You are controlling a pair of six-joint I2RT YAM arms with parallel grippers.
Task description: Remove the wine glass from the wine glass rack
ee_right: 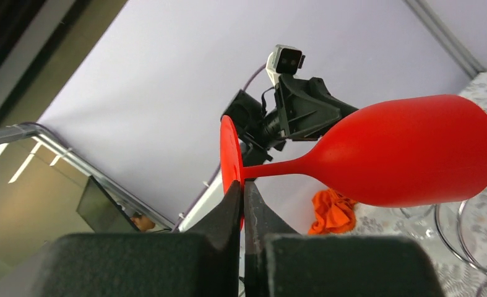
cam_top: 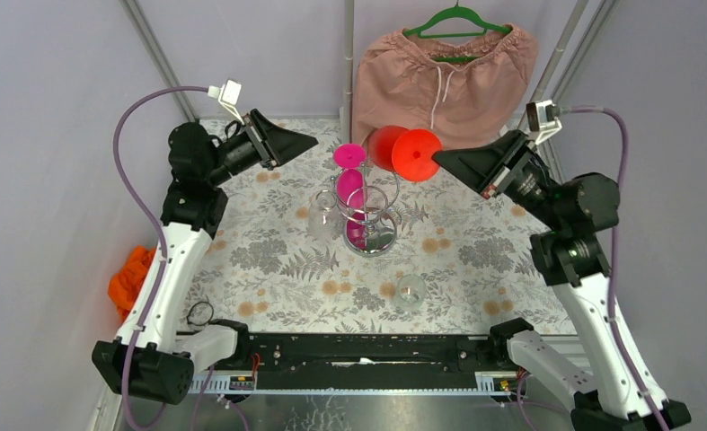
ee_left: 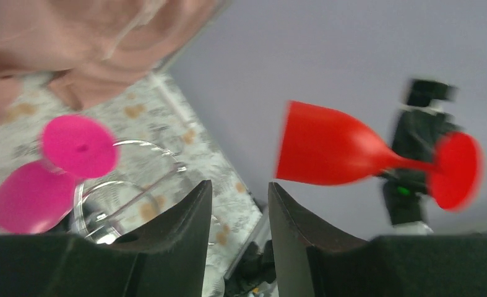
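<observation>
Right gripper (ee_right: 243, 189), closest to its wrist cam, has both fingers pinched together on the thin round foot of a red wine glass (ee_right: 408, 151), w/ stem and bowl sticking out sideways in mid-air. From largest down: table w/ floral cloth (cam_top: 269, 260) fills the overhead view; pink shorts (cam_top: 444, 76) hang at the back wall; chrome wire rack (cam_top: 381, 241) stands near the centre of the cloth. The red glass floats above and behind the rack, to its right, touching no wire loop. One pink glass (cam_top: 350, 184) hangs foot-up on the rack, a clear glass (cam_top: 410, 292) stands alone on the cloth near the front, and an orange rag (cam_top: 132, 280) lies by the left edge. Left gripper (ee_left: 239, 192) hovers behind-left of the rack, jaws apart, nothing btwn them, aimed toward the red glass. Step, as I read it: the glass looks free of the rack, so what's left is prob. passing it to the left gripper and setting it down. Next move likely calls for a handover to the left gripper, which closes on the glass before the right one lets go, since a hold on just the foot gives little control.
</observation>
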